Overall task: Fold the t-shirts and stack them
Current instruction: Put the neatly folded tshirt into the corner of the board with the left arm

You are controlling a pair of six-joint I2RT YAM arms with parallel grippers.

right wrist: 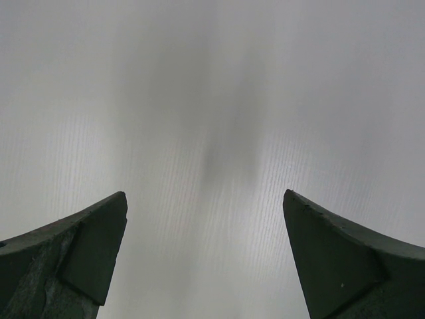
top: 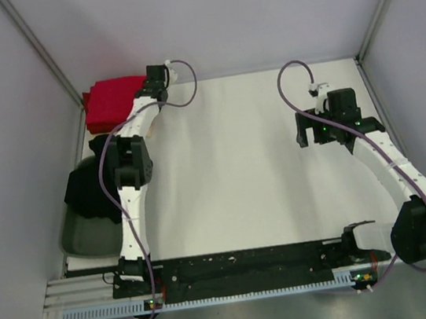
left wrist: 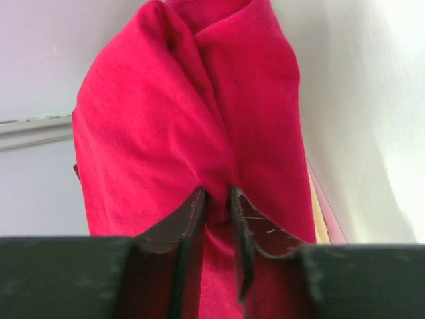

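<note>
Top view: red t-shirt sits folded in the far-left corner of the table, at about 10 o'clock from the table's middle, close against the left wall. My left arm is stretched out to it from the near edge.

Left wrist view: my left gripper is clenched on a fold of the red cloth. Both dark fingers press the fabric from either side, with only a narrow ridge of it between them. Creases run up and away from the pinch toward 12 o'clock. At 4 o'clock of the pinch, beside the red cloth, a thin cream edge shows, with a pinkish strip just outside it. I cannot tell whether these belong to another shirt. I also cannot tell whether the cloth is raised off the table or lying on it.

Right wrist view: my right gripper is released, fingers spread wide, with nothing between them. Only bare white table surface lies below.

Top view: the right gripper hangs over the table's right side, at about 2 o'clock from the middle, well apart from the red t-shirt.

At 8 o'clock, on the table by its left edge, a grey-green bin holds a black heap. It is too dark to tell what it is.
</note>
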